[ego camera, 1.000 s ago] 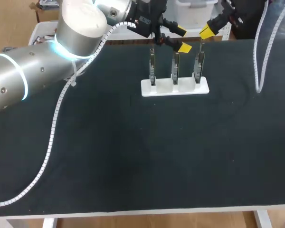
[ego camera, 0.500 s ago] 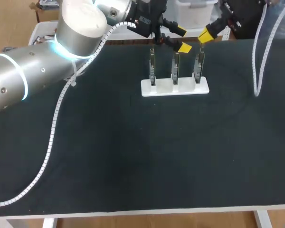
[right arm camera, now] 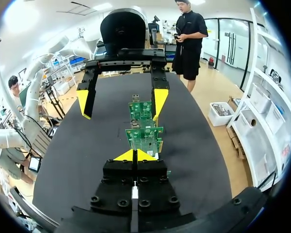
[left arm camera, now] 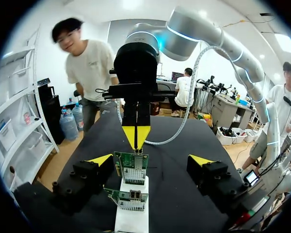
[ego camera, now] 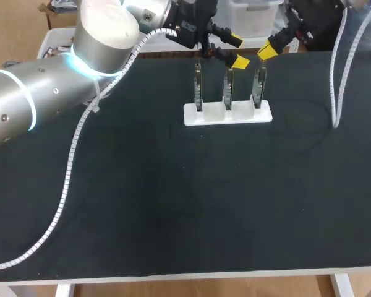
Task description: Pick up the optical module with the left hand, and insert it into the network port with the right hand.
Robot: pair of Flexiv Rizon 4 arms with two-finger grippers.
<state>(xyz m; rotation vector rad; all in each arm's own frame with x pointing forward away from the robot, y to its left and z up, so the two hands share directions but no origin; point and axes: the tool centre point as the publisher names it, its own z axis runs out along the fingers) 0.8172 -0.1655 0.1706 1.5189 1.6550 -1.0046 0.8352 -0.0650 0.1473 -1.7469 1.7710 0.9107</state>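
A white stand (ego camera: 227, 113) near the table's far edge holds three upright green circuit boards (ego camera: 228, 86) with network ports. My left gripper (ego camera: 237, 51) hangs open just behind the row. In the left wrist view its fingers (left arm camera: 99, 159) stand wide on either side of the boards (left arm camera: 131, 167), touching none. My right gripper (ego camera: 269, 47) is shut above the right-hand board. In the right wrist view its tips (right arm camera: 134, 155) meet just before the nearest board (right arm camera: 145, 138), with the left gripper (right arm camera: 122, 99) beyond. I cannot make out a separate optical module.
A white ribbed cable (ego camera: 68, 179) trails from my left arm across the left of the black table top (ego camera: 191, 204). Another cable (ego camera: 337, 86) loops down at the far right. The stand sits close to the table's far edge.
My right gripper has edged slightly down toward the right-hand board, and its cable has shifted with it. The left arm and the boards have not moved.
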